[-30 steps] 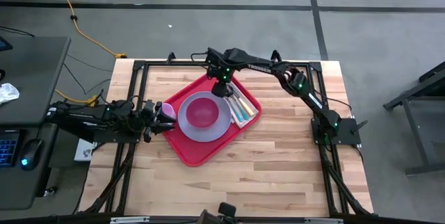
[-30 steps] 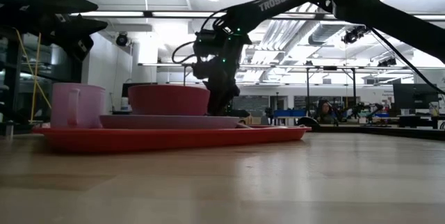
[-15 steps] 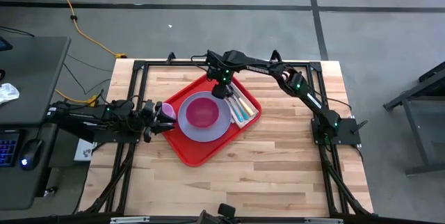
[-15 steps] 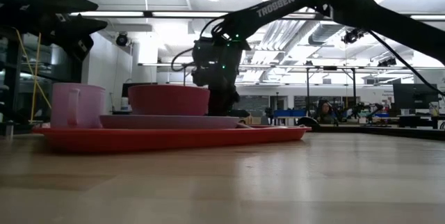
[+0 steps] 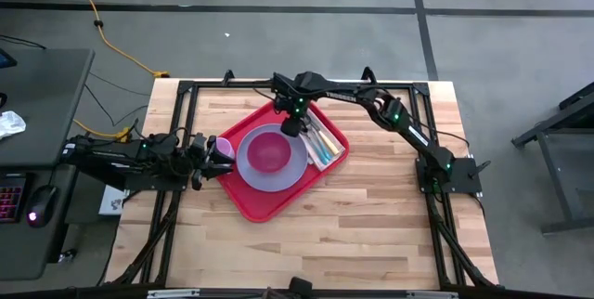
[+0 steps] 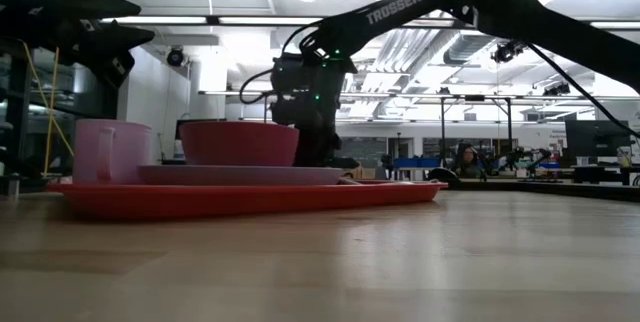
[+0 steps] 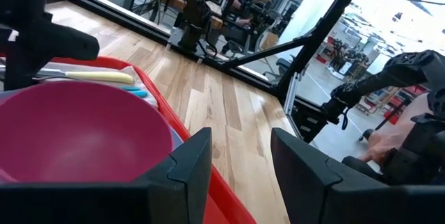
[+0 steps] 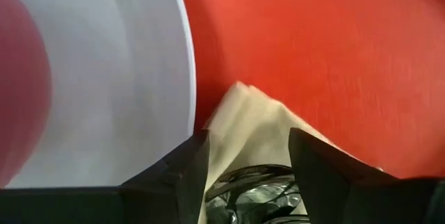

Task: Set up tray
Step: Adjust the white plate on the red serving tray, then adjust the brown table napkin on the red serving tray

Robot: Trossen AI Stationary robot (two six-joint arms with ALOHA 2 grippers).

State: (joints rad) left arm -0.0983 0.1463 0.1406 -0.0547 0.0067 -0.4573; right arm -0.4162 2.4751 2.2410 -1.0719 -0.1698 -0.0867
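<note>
tray (image 5: 249, 199) lies beneath the right arm's parted fingers (image 8: 316, 165).

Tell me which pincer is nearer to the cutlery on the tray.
Right. The right pincer hangs over the tray's far corner, right at the cutlery. The left pincer waits off the tray's opposite edge, beside the pink cup.

bench (image 5: 371, 215): pale wood planks, smooth, faint sheen
tray (image 5: 249, 200): red plastic, smooth, slightly glossy
plate (image 5: 251, 171): lavender plastic, smooth, matt
bowl (image 5: 269, 149): dark pink plastic, smooth, soft sheen
cup (image 6: 108, 150): pink plastic, translucent
napkin (image 8: 247, 123): cream paper, matt
fingers (image 7: 188, 168): dark plastic, matt
</note>
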